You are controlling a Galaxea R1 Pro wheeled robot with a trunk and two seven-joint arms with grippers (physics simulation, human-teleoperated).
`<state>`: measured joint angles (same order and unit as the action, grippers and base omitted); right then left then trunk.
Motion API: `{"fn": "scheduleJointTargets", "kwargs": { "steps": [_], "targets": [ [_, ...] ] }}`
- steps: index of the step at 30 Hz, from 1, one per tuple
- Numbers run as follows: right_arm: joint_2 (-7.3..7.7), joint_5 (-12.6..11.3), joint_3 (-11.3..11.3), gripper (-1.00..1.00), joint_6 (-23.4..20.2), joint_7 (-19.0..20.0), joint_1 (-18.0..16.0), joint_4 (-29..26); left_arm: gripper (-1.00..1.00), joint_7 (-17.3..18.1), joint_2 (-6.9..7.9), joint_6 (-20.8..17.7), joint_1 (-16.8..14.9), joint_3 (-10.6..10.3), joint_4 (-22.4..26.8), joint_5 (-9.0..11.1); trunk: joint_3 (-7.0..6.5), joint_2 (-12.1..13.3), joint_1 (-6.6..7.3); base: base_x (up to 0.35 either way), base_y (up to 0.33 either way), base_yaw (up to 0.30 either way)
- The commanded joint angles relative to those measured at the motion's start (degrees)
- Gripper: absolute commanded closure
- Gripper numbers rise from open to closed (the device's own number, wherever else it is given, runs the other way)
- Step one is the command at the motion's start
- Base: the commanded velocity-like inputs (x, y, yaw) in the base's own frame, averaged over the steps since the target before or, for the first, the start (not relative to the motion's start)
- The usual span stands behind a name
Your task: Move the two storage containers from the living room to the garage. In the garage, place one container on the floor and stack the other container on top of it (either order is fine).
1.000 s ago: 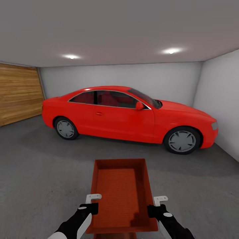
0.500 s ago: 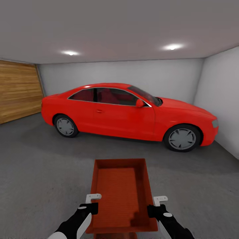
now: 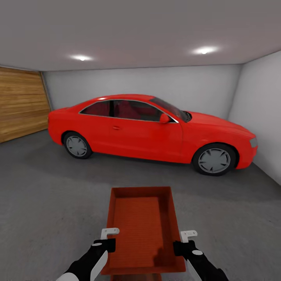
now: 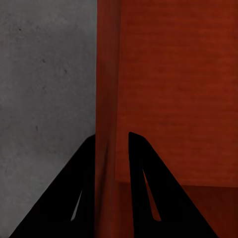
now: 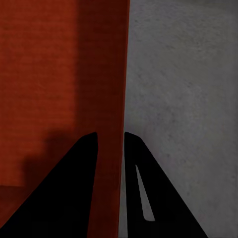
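An orange-red storage container [image 3: 142, 228] with a ribbed bottom is held in front of me above the grey concrete floor [image 3: 47, 203] of the garage. My left gripper [image 3: 108, 244] is shut on its left wall [image 4: 108, 124], one finger [image 4: 141, 198] inside and one outside. My right gripper [image 3: 180, 246] is shut on the right wall [image 5: 110, 99] in the same way, its fingers [image 5: 79, 188] pinching the rim. A second container edge peeks out just beneath the held one [image 3: 136, 277], too little of it visible to tell what it is.
A red two-door car [image 3: 152, 130] stands across the room ahead. A wooden plank door [image 3: 19, 103] is at the left, white walls [image 3: 261, 113] at the back and right. Bare concrete lies between me and the car.
The whole view has shifted: the car and door appear slightly larger and higher, so the camera has moved forward. The container and both grippers keep their places in the picture.
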<state>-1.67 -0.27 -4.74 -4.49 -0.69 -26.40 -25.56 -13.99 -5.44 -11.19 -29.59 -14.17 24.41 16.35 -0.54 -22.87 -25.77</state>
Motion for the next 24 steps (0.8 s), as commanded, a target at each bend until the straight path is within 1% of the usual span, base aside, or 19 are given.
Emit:
{"fn": "scheduleJointTargets", "kwargs": {
  "steps": [1, 16, 24],
  "targets": [
    [-3.52, -0.09, 0.0, 1.0, -0.35, -0.1, 0.04, 0.04, 1.0, -0.58, -4.4, -0.28, -0.03, 0.2, 1.43, -0.47, 0.12, -0.05, -0.02, 0.0, 0.0, 0.0],
    [-3.52, -0.09, 0.0, 1.0, -0.38, -0.42, 0.04, 0.04, 1.0, -0.51, -4.41, -0.24, -0.02, 0.16, 1.46, -0.44, 1.5, -0.05, -0.02, 0.0, 0.0, 0.0],
    [-3.52, -0.09, 0.0, 1.0, -0.35, -0.32, 0.04, 0.02, 1.0, -0.51, -4.4, -0.24, 0.0, 0.18, 1.51, -0.44, 2.0, -0.05, -0.02, 0.0, 0.0, 0.0]
  ]
}}
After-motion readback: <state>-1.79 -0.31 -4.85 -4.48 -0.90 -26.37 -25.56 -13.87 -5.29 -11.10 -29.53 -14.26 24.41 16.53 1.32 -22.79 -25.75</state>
